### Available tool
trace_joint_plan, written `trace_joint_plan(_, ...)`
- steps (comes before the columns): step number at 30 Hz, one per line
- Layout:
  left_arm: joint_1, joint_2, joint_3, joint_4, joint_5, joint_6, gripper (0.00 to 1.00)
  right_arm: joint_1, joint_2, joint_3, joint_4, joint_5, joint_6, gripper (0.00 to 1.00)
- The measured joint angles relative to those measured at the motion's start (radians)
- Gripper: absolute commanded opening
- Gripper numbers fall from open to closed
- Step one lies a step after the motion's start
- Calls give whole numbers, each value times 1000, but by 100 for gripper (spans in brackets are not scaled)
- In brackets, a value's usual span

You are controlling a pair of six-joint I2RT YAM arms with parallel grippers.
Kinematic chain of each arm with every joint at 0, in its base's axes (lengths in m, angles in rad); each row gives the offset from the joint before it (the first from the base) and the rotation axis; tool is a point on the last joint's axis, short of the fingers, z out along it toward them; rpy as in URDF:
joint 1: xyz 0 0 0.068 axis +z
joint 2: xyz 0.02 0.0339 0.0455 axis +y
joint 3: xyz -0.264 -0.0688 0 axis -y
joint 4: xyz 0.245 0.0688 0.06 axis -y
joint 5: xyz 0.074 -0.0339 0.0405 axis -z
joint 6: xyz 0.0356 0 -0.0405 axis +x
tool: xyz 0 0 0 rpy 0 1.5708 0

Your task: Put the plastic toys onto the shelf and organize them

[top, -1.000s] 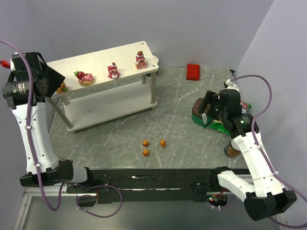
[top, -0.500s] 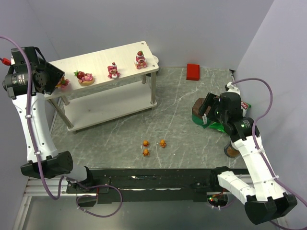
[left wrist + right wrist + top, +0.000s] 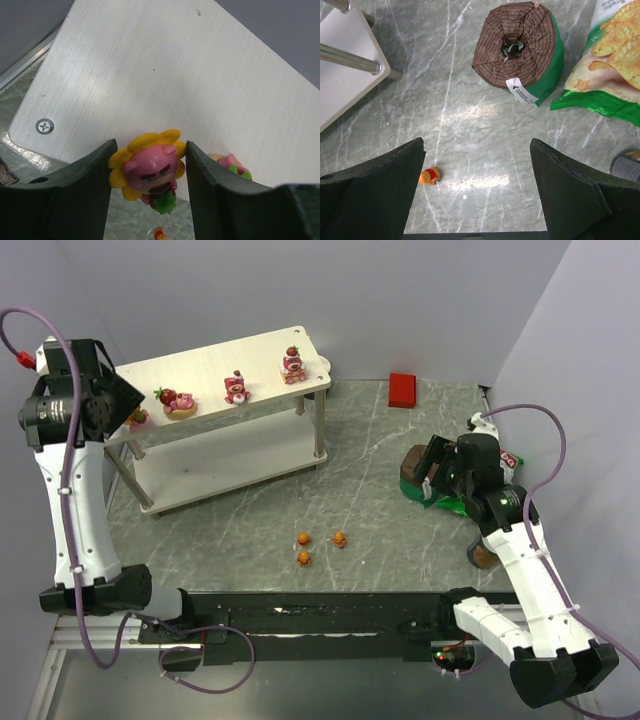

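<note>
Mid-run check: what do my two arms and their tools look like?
The left arm and right arm have white link shells, black joint housings and black bases. A purple cable loops off each; the left one's ends in a red plug. The left tool and right tool each have two broad, dark matte fingers with angled tips.

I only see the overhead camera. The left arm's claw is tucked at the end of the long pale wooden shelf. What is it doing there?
Observer: Its wrist camera shows the left gripper shut on a yellow-petalled pink-faced plastic toy, at the edge of the pale wooden shelf.
Visitor: Is the right claw holding anything?
Observer: No, the right gripper is open and empty above the grey marbled table.
Visitor: What lies below it?
Observer: A tiny orange bear figurine, near one finger in its wrist view.
</note>
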Motion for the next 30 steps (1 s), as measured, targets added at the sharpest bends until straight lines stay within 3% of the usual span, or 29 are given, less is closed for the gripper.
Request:
trace_joint_plan(6,-29,-98,-141,96,-87,63,8,0,19,0,-1,-5,-3,93)
trace_joint_plan(15,-29,-130,-169,213,-187,149,10,0,29,0,-1,-22,-3,92)
trace_joint_plan(23,-29,-135,-288,331,-200,231,20,0,29,0,-1,-21,-4,92)
trace_joint_plan(30,-29,-172,-350,403,-182,302,34,0,29,0,-1,-24,-3,92)
